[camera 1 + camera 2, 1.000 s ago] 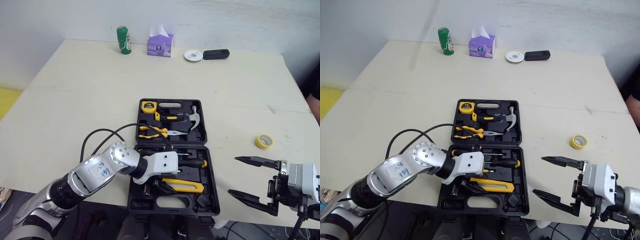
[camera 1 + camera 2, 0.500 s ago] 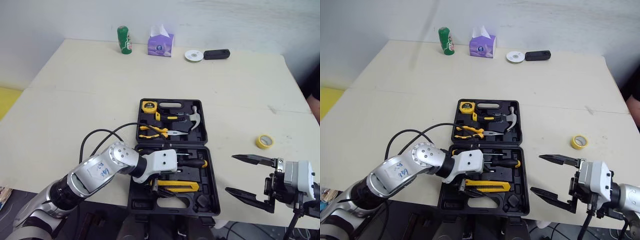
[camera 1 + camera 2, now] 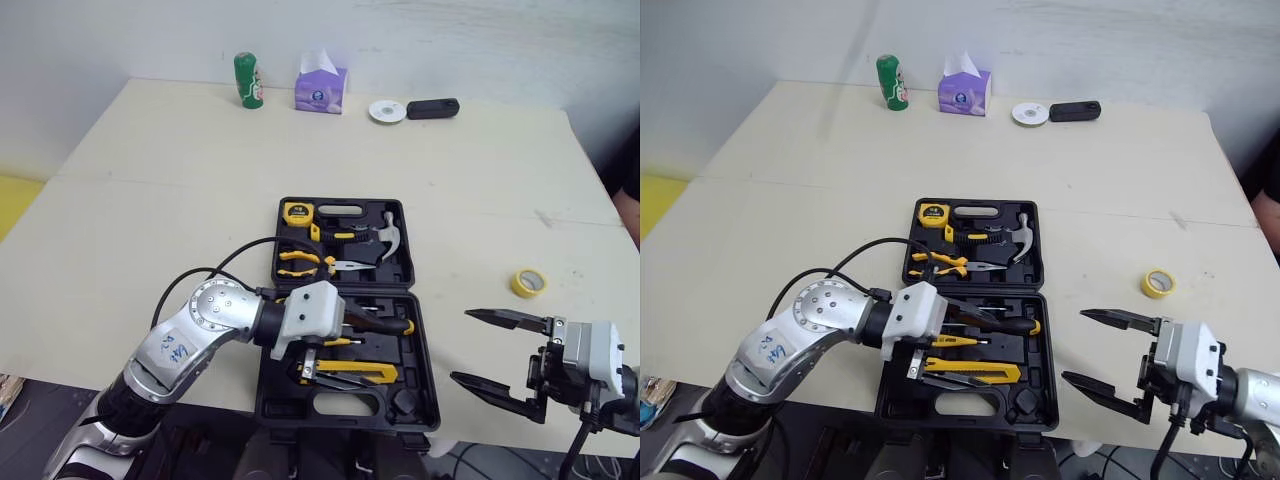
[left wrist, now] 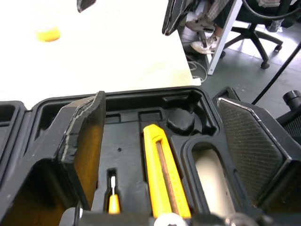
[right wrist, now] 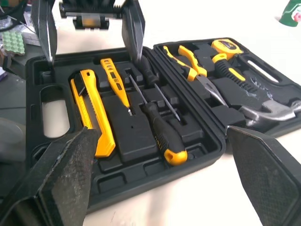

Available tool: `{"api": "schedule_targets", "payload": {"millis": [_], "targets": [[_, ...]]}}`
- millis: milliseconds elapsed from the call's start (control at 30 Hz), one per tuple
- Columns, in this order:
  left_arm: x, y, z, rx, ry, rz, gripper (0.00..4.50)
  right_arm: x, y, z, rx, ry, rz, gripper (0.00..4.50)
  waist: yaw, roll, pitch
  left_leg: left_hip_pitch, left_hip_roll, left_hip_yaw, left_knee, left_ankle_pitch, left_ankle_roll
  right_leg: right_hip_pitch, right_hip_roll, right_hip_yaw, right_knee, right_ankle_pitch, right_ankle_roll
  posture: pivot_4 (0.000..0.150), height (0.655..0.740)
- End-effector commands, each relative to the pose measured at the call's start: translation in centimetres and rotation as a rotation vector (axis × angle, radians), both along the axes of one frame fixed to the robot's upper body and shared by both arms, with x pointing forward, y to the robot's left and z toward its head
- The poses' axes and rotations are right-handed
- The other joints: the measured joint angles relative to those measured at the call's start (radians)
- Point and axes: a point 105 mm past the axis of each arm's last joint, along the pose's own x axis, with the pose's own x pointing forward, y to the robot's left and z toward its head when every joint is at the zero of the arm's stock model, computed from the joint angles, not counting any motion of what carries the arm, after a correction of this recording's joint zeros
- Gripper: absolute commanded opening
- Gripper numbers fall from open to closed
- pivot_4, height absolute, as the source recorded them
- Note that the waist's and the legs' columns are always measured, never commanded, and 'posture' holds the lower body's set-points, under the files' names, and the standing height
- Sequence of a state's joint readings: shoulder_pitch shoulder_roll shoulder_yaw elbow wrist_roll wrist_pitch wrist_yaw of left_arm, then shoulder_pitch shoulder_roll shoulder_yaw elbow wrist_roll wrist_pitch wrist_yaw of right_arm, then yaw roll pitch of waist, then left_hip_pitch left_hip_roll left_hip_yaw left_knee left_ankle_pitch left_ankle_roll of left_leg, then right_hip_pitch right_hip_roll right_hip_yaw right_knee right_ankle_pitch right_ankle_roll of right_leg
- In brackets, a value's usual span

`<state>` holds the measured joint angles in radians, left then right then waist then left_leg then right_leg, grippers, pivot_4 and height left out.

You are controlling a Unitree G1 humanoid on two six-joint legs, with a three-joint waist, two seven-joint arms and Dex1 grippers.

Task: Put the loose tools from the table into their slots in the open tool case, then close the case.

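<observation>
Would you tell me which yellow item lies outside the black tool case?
The small yellow tape roll, on the cream table right of the black tool case; the yellow utility knife and yellow tape measure sit inside it.

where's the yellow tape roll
In the head views, the yellow tape roll lies on the table, right of the open tool case, beyond the right gripper.

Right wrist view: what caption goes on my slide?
Open right gripper looks at the tool case with its utility knife, screwdriver, pliers and hammer; left gripper hovers open beyond.

Beige table (image 3: pixel 150 180) against white wall (image 3: pixel 500 40)
</observation>
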<state>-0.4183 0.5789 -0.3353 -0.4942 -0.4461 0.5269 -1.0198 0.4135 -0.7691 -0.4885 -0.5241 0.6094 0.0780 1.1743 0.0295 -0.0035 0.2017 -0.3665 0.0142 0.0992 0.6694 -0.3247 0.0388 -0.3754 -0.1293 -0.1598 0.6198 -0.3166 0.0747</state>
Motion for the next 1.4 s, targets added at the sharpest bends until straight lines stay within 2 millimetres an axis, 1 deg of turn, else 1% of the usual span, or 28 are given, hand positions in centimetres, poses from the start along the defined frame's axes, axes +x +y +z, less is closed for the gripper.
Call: {"api": "schedule_targets", "payload": {"millis": [33, 67, 100, 167, 200, 233, 267, 467, 500, 567, 867, 933, 1000, 1067, 1133, 1200, 1300, 1400], "targets": [[-0.2, -0.2, 1.0, -0.081, -0.025, -0.051, 2.85, 0.1, -0.8, 0.4, -0.011, -0.047, -0.041, 4.5, 0.0, 0.0, 0.0, 0.0, 0.0, 0.0, 0.0, 0.0, 0.0, 0.0, 0.0, 0.0, 0.0, 0.0, 0.0, 0.15, 0.74], [-0.2, -0.3, 0.9, -0.082, -0.033, -0.066, 2.36, 0.2, -0.9, 0.3, -0.012, -0.049, -0.044, 4.5, 0.0, 0.0, 0.0, 0.0, 0.0, 0.0, 0.001, 0.0, 0.0, 0.0, 0.0, 0.0, 0.0, 0.0, 0.0, 0.15, 0.74], [0.0, -0.3, 0.7, -0.081, -0.033, -0.061, 2.0, 0.2, -0.9, 0.2, -0.013, -0.05, -0.047, 4.5, 0.0, 0.0, 0.0, 0.0, 0.0, 0.0, 0.001, 0.0, 0.0, 0.0, 0.0, 0.0, 0.0, 0.0, 0.0, 0.15, 0.74], [0.4, -0.4, 0.4, -0.081, -0.056, -0.064, 1.0, 0.3, -0.9, 0.2, -0.015, -0.055, -0.05, 4.5, -0.001, 0.0, 0.0, 0.0, 0.0, 0.0, 0.0, 0.0, 0.0, 0.0, 0.0, 0.0, 0.0, 0.0, 0.0, 0.15, 0.74], [0.4, -0.4, 0.3, -0.088, -0.06, -0.069, 0.66, 0.3, -0.9, 0.2, -0.015, -0.058, -0.053, 4.5, -0.001, 0.0, 0.0, 0.0, 0.0, 0.0, 0.0, 0.0, 0.0, 0.0, 0.0, 0.0, 0.0, 0.0, 0.0, 0.15, 0.74], [0.5, -0.5, 0.2, -0.092, -0.063, -0.073, 0.17, 0.3, -0.9, 0.2, -0.015, -0.06, -0.054, 4.5, -0.002, 0.0, 0.0, 0.0, 0.0, 0.0, 0.0, 0.0, 0.0, 0.0, 0.0, 0.0, 0.0, 0.0, 0.0, 0.15, 0.74], [0.4, -0.5, -0.3, -0.082, -0.065, -0.079, 0.07, 0.4, -0.9, 0.2, -0.016, -0.061, -0.055, 4.5, -0.002, 0.0, 0.0, 0.0, 0.0, 0.0, 0.0, 0.0, 0.0, 0.0, 0.0, 0.0, 0.0, 0.0, 0.0, 0.15, 0.74], [0.4, -0.3, -2.9, 0.014, -0.084, -0.105, 0.07, 0.5, -0.9, 0.2, -0.019, -0.068, -0.06, 4.5, -0.001, 0.0, 0.0, 0.0, 0.0, 0.0, 0.0, 0.0, 0.0, 0.0, 0.0, 0.0, 0.0, 0.0, 0.0, 0.15, 0.74], [0.4, -0.2, -3.6, 0.046, -0.073, -0.107, 0.07, 0.5, -0.9, 0.1, -0.02, -0.067, -0.061, 4.5, -0.002, 0.0, 0.0, 0.0, 0.0, 0.0, 0.0, 0.0, 0.0, 0.0, 0.0, 0.0, 0.0, 0.0, 0.0, 0.15, 0.74], [0.5, -0.1, -4.5, 0.068, -0.05, -0.094, 0.07, 0.4, -0.9, 0.1, -0.021, -0.066, -0.063, 4.5, -0.002, 0.0, 0.0, 0.0, 0.0, 0.0, 0.0, 0.0, 0.0, 0.0, 0.0, 0.0, 0.0, 0.0, 0.0, 0.15, 0.74], [0.5, 0.5, -6.9, 0.168, 0.013, -0.066, 0.07, 0.3, -0.8, 0.2, -0.022, -0.07, -0.068, 4.5, -0.002, 0.001, 0.0, 0.0, 0.0, 0.0, 0.0, 0.0, 0.0, 0.0, 0.0, 0.0, 0.0, 0.0, 0.0, 0.15, 0.74], [0.4, 0.9, -7.7, 0.217, 0.044, -0.059, 0.07, 0.3, -0.8, 0.2, -0.022, -0.072, -0.068, 4.5, -0.002, 0.001, -0.001, 0.0, 0.0, 0.0, 0.0, 0.0, 0.0, 0.0, 0.0, 0.0, 0.0, 0.0, 0.0, 0.15, 0.74], [0.7, 1.5, -9.0, 0.298, 0.067, -0.022, 0.07, 0.3, -0.7, 0.1, -0.021, -0.073, -0.068, 4.5, -0.003, 0.001, -0.001, 0.001, 0.0, 0.0, 0.0, 0.0, 0.0, 0.0, 0.0, 0.0, 0.001, 0.0, 0.0, 0.15, 0.74], [1.3, 1.8, -9.8, 0.337, 0.121, 0.055, 0.07, 0.4, -0.7, 0.1, -0.018, -0.074, -0.069, 4.5, -0.003, 0.002, -0.002, 0.002, 0.0, 0.0, -0.001, 0.0, 0.0, 0.001, 0.0, 0.0, 0.0, 0.0, 0.0, 0.15, 0.74], [1.4, 2.1, -10.5, 0.365, 0.169, 0.094, 0.07, 0.5, -0.7, 0.0, -0.016, -0.075, -0.069, 4.5, -0.003, 0.003, -0.004, 0.003, 0.0, 0.0, -0.001, 0.0, 0.0, 0.002, 0.0, 0.0, 0.0, 0.0, 0.0, 0.15, 0.74], [1.1, 2.6, -11.4, 0.405, 0.179, 0.094, 0.07, 0.5, -0.6, 0.0, -0.013, -0.078, -0.07, 4.5, -0.002, 0.003, -0.005, 0.006, 0.0, 0.0, -0.002, 0.0, 0.0, 0.005, -0.001, 0.001, 0.0, 0.0, 0.0, 0.15, 0.74], [0.6, 2.6, -11.5, 0.398, 0.186, 0.077, 0.07, 0.7, -0.7, -0.1, -0.013, -0.085, -0.074, 4.5, -0.004, 0.006, -0.008, 0.015, 0.001, 0.0, -0.004, -0.004, 0.001, 0.014, -0.001, 0.001, -0.004, 0.0, 0.0, 0.15, 0.74], [0.6, 2.1, -11.0, 0.362, 0.173, 0.068, 0.07, 0.8, -0.8, -0.1, -0.014, -0.089, -0.076, 4.5, -0.003, 0.008, -0.011, 0.016, 0.001, 0.0, -0.005, -0.007, 0.003, 0.015, -0.001, 0.001, -0.005, -0.001, 0.0, 0.15, 0.74]]}}
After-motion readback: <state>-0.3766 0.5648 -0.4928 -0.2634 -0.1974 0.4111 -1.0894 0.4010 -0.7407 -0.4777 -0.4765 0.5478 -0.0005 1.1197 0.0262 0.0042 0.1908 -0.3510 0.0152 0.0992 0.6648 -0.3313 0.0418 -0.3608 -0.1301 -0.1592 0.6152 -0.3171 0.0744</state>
